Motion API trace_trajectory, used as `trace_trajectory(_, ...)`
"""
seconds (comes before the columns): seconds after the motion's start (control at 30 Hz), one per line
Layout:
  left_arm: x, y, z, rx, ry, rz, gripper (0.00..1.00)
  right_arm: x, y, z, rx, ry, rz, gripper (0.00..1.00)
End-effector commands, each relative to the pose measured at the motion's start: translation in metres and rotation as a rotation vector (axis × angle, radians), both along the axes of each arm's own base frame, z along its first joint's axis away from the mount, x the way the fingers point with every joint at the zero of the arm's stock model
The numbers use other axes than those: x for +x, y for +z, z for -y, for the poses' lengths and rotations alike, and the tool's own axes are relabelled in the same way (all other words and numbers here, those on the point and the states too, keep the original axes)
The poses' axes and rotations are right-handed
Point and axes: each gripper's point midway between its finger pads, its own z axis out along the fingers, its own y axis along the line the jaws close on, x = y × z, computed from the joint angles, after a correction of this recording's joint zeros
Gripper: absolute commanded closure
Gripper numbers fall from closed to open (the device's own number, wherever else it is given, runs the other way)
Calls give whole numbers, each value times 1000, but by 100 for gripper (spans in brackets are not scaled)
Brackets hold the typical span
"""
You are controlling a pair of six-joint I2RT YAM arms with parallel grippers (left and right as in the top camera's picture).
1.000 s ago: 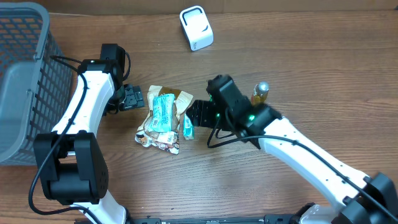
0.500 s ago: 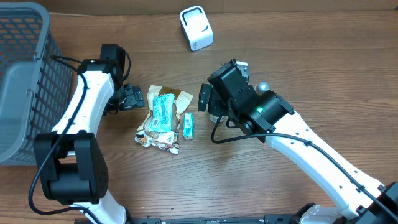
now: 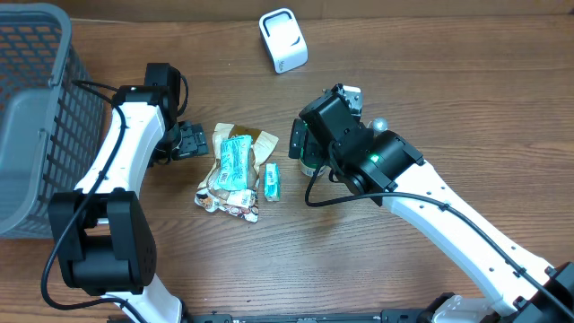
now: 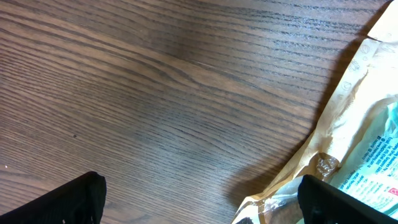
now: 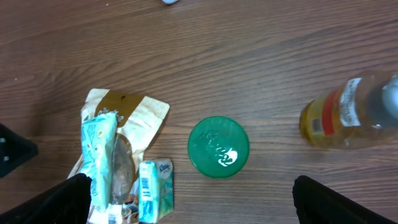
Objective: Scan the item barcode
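The right gripper (image 5: 191,186) is spread wide and empty, poised directly above the green-lidded tub (image 5: 218,147), which stands upright near mid-table, almost centred between its fingers; being round, no axis need be matched. This arm is judged the nearer; the left gripper (image 4: 199,196), likewise spread and empty, is placed beside the packet pile (image 3: 235,170)

One green tub (image 5: 218,147) stands on the table. One bottle (image 5: 345,112) stands near it on one side. Three packets (image 5: 127,112) that can be told apart lie piled on the tub's other side. One white scanner (image 3: 283,40) sits well apart from the tub. One grey basket (image 3: 45,54) stands beyond the packets.
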Motion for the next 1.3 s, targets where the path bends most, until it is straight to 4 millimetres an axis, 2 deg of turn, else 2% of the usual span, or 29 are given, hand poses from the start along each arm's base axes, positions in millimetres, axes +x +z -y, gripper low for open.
trace_trajectory(0.0,5,7,-3,8,-1,24,0,6,15,7,-20,-25,57,0)
trace_trajectory(0.23,5,7,-3,8,-2,24,0,16,19,26,-56,-114,94,0)
trace_trajectory(0.47,5,7,-3,8,-1,24,0,12,4,52,-51,-150,-16,0)
trace_trajectory(1.27,5,7,-3,8,-1,24,0,10,1,54,-45,-142,-42,0)
